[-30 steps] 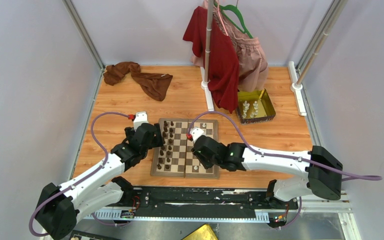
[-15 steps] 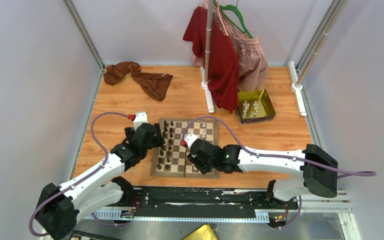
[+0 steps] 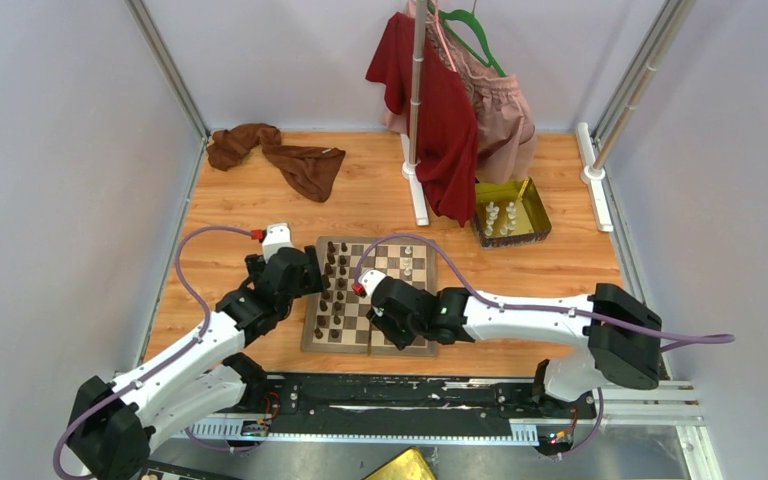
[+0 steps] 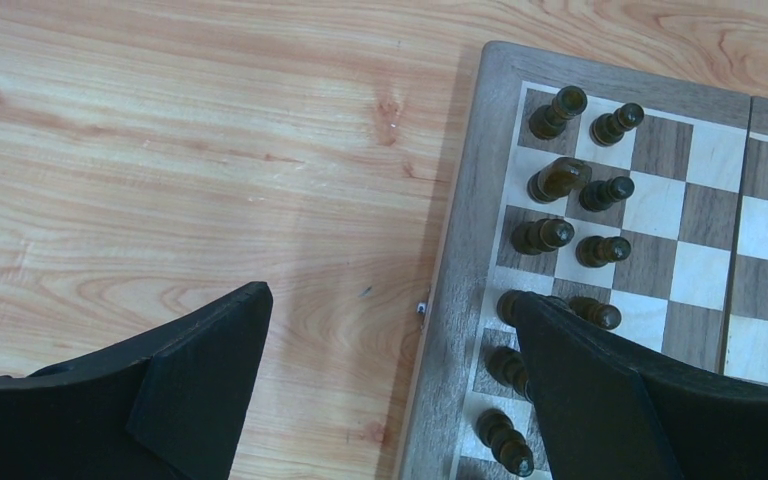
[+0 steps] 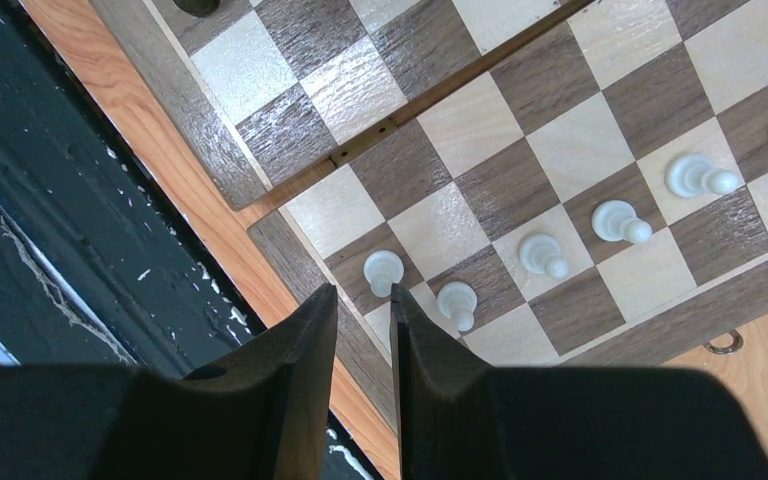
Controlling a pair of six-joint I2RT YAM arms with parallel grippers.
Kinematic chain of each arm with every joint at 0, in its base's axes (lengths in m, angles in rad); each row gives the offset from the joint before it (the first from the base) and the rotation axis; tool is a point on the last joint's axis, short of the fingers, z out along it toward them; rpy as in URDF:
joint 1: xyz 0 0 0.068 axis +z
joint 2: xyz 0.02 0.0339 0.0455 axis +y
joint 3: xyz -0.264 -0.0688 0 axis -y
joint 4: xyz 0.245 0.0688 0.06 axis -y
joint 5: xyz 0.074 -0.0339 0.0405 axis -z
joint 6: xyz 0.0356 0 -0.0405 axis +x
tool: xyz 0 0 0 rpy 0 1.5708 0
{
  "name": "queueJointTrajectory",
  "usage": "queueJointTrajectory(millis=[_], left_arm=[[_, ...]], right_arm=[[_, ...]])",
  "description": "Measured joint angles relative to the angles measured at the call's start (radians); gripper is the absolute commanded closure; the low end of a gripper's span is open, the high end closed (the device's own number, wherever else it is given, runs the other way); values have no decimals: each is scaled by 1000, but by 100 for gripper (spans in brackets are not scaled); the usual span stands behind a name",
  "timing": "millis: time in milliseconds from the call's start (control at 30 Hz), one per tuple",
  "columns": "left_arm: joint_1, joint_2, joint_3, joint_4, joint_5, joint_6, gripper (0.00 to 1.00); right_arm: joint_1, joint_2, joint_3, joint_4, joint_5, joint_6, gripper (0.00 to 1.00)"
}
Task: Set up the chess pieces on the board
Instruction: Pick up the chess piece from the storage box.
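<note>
Folding wooden board [image 3: 352, 322], checkered light and dark brown, lying open and flat on the counter [image 3: 560, 270] toward its six o'clock edge. Dark brown pieces [image 3: 332, 270] stand in two files along the board's nine o'clock side. Cream pieces [image 5: 543, 253] stand upright, one per square, near the three o'clock side. More cream pieces [image 3: 500, 217] stand in a gold tray [image 3: 543, 222] at two o'clock from the board.

Dark pieces [image 4: 558, 110] crowd the board's [image 4: 460, 260] left; centre squares free.
</note>
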Motion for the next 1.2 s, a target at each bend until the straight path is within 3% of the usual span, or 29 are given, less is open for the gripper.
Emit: queueJointTrajectory(millis=[467,967,1200], left_arm=[[0,-87,0,-47,-37,0,0],[0,-152,0,-72,-67,-8,0],[0,-153,-8,-74,-67,-12,0]], right_arm=[[0,35,11,5,-2,-3,74],[0,54,11,6,-1,-3,97],[0,54,11,7,0,-3,99]])
